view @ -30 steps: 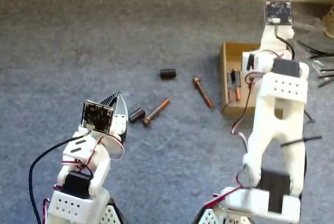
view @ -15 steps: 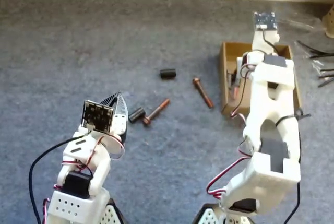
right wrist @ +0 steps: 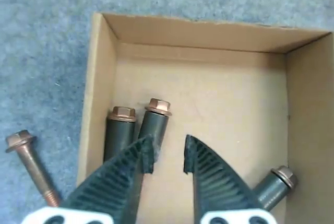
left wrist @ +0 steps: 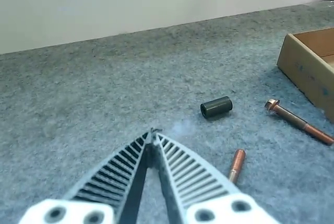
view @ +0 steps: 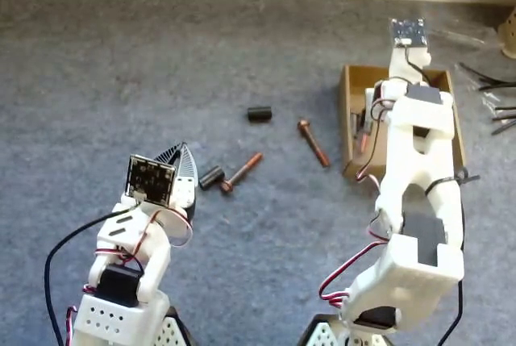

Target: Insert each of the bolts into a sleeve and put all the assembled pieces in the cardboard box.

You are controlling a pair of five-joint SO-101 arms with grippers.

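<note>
Lying loose on the grey carpet [view: 121,64], two copper-coloured bolts with flanged hex heads are seen between the arms. The left bolt [view: 242,173] is set on a diagonal, its head to the near left and its shank running to the far right. The right bolt [view: 313,143] is angled the other way, with its head far and its tip to the near right, close to the cardboard box [view: 347,112]. Two short black sleeves are also loose. The far sleeve [view: 259,114] is laid with its axis left to right, and the near sleeve [view: 211,177] is found just beside the left bolt's head.

Inside the box, two assembled pieces [right wrist: 120,130] are placed side by side along the left wall with their heads pointing far. A third assembled piece [right wrist: 275,188] is tilted in the near right corner. The middle of the box floor is left bare.

The right gripper [right wrist: 167,153] is held over the box with a narrow gap between its jaws, and nothing is gripped. The left gripper [left wrist: 152,135] is closed tip to tip and empty, near the near sleeve. Wide open carpet is offered to the far and left sides of the loose parts.
</note>
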